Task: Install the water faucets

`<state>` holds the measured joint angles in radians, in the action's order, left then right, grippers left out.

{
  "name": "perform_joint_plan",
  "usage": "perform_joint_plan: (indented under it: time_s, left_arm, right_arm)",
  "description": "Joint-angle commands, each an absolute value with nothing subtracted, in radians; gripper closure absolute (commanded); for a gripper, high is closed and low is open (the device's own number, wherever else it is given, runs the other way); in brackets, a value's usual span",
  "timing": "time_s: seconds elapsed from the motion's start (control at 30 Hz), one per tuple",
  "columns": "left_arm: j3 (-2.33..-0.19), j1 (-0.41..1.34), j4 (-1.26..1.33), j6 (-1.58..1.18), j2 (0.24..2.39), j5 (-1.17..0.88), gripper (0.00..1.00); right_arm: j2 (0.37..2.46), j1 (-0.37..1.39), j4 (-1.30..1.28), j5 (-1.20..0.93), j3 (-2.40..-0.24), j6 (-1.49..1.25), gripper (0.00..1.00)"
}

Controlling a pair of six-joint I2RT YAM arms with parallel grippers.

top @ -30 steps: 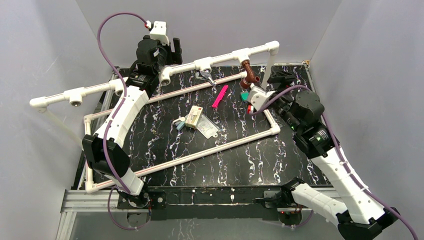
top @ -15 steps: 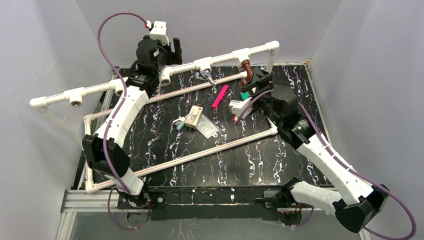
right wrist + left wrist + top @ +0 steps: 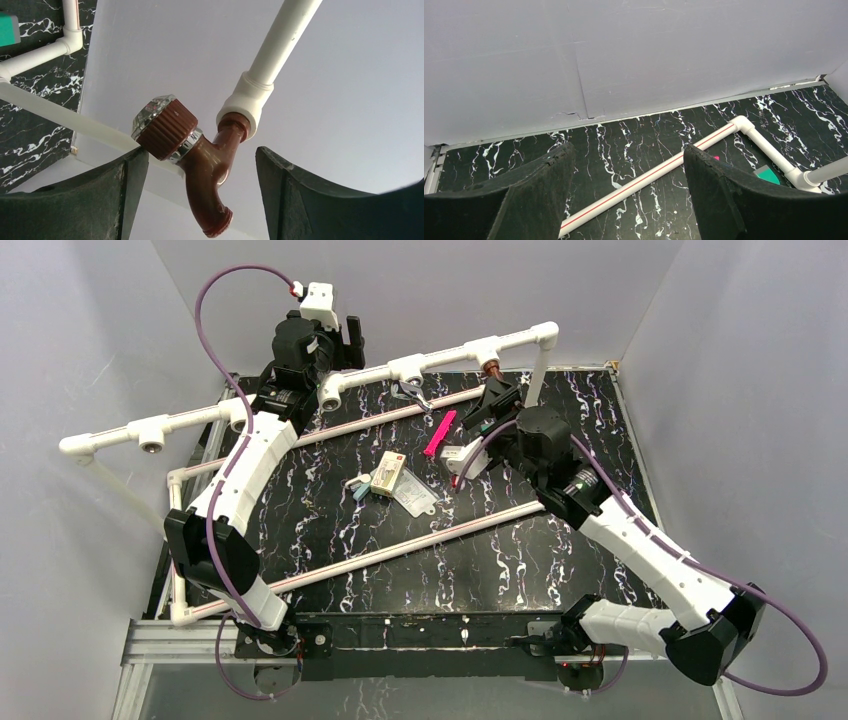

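Observation:
The dark reddish-brown faucet (image 3: 207,170) hangs from a white tee socket (image 3: 245,107) on the raised pipe, spout down and ribbed knob to the left. My right gripper (image 3: 200,151) is open, with the faucet between its fingers; the knob is close to the left finger. In the top view the right gripper (image 3: 495,400) covers most of that faucet (image 3: 492,368). The silver faucet (image 3: 412,395) hangs from another tee socket on the raised pipe. My left gripper (image 3: 350,335) is open and empty at the back left; it is also open in its wrist view (image 3: 627,150).
A raised white pipe with tee sockets (image 3: 405,368) runs across the back. A low white pipe frame (image 3: 440,525) lies on the black marble table. A pink strip (image 3: 440,432), a small box (image 3: 388,473), a clear bag (image 3: 415,495) and a green block (image 3: 766,175) lie inside it.
My right arm has swung left, and its gripper has moved from the right of the brown faucet to around it. The left arm has not moved.

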<state>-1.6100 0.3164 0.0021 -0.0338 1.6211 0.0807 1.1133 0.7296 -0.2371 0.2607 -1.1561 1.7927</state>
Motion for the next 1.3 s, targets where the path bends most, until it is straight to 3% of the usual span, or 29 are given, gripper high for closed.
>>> perform_joint_plan:
  time_s: [0.0,0.17,0.3,0.43,0.63,0.77,1.27]
  left_arm:
    - [-1.511,0.33,-0.215,-0.022,1.697,0.059,0.23]
    - [-1.511,0.33,-0.214,-0.02,1.694,0.059,0.23]
    - [-1.511,0.33,-0.216,-0.018,1.695,0.059,0.23]
    - [-1.514,0.33,-0.216,-0.017,1.696,0.058,0.23]
    - [-1.514,0.331,-0.216,-0.018,1.697,0.057,0.23]
    - [-1.515,0.33,-0.217,-0.019,1.698,0.055,0.23]
    - [-1.512,0.33,-0.218,-0.019,1.695,0.055,0.23]
  right_arm:
    - [1.13,0.74,-0.186,0.26,-1.186,1.819,0.17]
    - [1.14,0.744,-0.153,0.266,-1.177,1.815,0.28]
    - [1.145,0.747,-0.126,0.279,-1.17,1.808,0.42]
    - [1.143,0.754,-0.08,0.288,-1.142,1.78,0.61]
    - [1.127,0.766,0.072,0.322,-1.07,1.67,0.97]
    - [1.118,0.765,0.175,0.322,-1.035,1.504,0.99]
    - [1.107,0.764,0.49,0.373,-0.944,0.393,0.99]
